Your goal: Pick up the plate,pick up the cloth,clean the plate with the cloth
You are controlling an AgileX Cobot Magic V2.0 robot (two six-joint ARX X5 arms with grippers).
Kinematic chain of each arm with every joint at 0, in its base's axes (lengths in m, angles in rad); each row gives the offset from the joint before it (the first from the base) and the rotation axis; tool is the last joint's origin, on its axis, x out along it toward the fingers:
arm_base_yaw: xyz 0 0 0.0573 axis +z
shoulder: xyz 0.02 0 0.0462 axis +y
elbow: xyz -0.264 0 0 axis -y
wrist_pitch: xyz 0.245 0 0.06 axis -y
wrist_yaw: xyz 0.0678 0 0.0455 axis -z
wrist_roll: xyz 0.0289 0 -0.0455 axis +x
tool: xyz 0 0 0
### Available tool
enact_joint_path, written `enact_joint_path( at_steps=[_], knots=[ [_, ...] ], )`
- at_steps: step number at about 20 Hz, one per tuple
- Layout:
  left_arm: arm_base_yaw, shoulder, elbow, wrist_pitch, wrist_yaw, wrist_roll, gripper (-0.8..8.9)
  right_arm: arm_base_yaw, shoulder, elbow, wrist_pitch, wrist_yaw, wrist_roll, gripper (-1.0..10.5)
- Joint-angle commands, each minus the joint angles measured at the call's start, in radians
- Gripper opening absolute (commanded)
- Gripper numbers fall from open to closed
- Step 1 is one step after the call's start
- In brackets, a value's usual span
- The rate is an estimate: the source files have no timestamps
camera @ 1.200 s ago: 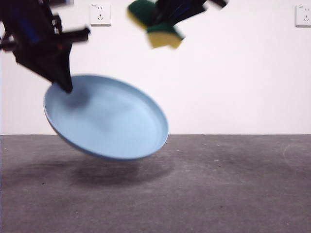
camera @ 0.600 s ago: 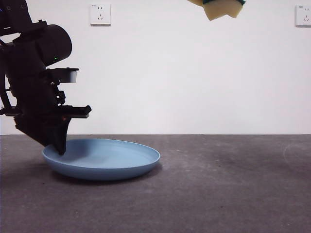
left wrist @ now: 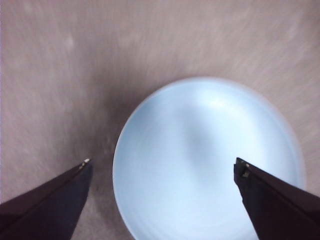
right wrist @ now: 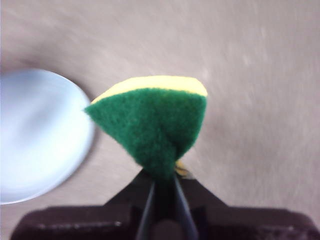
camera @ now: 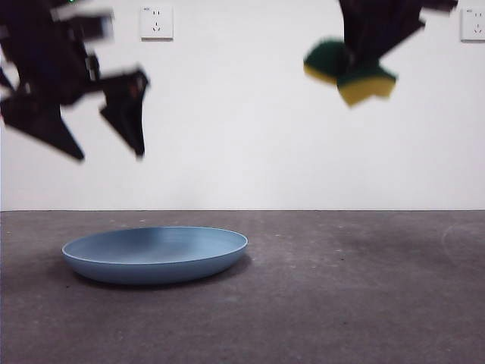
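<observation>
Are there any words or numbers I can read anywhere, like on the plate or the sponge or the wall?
None can be read.
Plate: plain blue, no writing.
Sponge: plain green and yellow, no writing.
Left wall socket: a tiny dark mark at its top corner, too small to read.
Right wall socket: a similar tiny mark, also too small to read.

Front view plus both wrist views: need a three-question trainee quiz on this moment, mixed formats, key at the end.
1. True or false: the wide, shallow light-blue plate lies flat on the grey table, held by no gripper.
2. Multiple choice: the yellow foam sponge with a dark green scouring layer is A) lying in the plate, B) clamped in the right gripper above the table, C) on the table.
3. Fill in: the left gripper, hanging above the plate, has its jaws ____.

Key: 1 true; 2 B; 3 open.
</observation>
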Motion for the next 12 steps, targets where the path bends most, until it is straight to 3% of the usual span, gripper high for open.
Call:
enact_joint_path(
  at_steps=[1, 5, 10, 12],
  knots=[
    [-0.022, -0.111, 0.0, -0.014, 0.021, -0.024, 4.71, -0.027, 0.095, -0.008, 0.011, -0.019, 0.035, -0.1],
    [-0.062, -0.26, 0.0, -0.043, 0.067, -0.073, 4.71, -0.072, 0.289, -0.008, 0.058, -0.187, 0.041, 0.0],
    [-0.09, -0.29, 0.0, -0.072, 0.092, -0.071, 4.71, -0.077, 0.478, -0.008, 0.085, -0.185, 0.041, 0.2],
    [-0.09, -0.29, 0.001, -0.091, 0.092, -0.071, 4.71, -0.077, 0.5, -0.008, 0.079, -0.185, 0.041, 2.0]
  ],
)
